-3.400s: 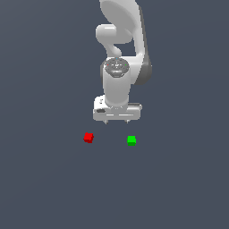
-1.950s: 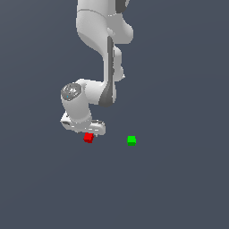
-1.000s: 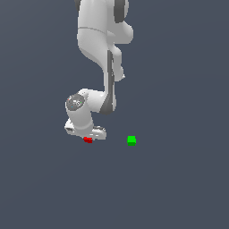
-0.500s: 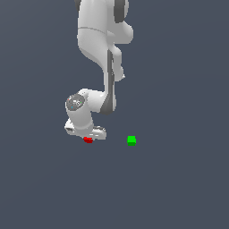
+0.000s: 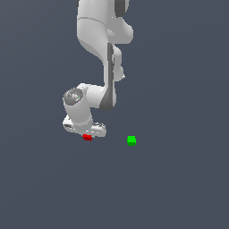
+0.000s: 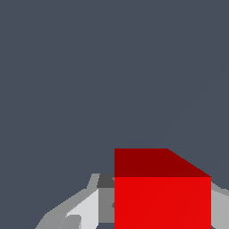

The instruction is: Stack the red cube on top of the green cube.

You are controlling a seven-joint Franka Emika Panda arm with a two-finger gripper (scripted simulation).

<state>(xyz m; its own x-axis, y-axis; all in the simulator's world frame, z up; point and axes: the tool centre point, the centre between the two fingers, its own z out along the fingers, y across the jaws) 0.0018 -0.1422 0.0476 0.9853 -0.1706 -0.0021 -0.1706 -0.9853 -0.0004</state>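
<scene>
The red cube (image 5: 87,137) is held just above the dark grey floor, partly covered by my gripper (image 5: 87,134), which is lowered right over it. In the wrist view the red cube (image 6: 161,197) sits between the two fingers; a grey finger (image 6: 105,201) lies flush against one side and the other finger touches the opposite side. The gripper looks shut on the cube, which has just left the floor. The green cube (image 5: 131,140) stands apart on the floor, to the exterior view's right of the red cube, and is not in the wrist view.
The white arm (image 5: 100,40) rises above the gripper. The flat dark grey floor (image 5: 179,188) spreads all around the two cubes.
The arm swung to the exterior view's left and came down over the red cube. Over the last second the arm has risen slightly, and the red cube with it.
</scene>
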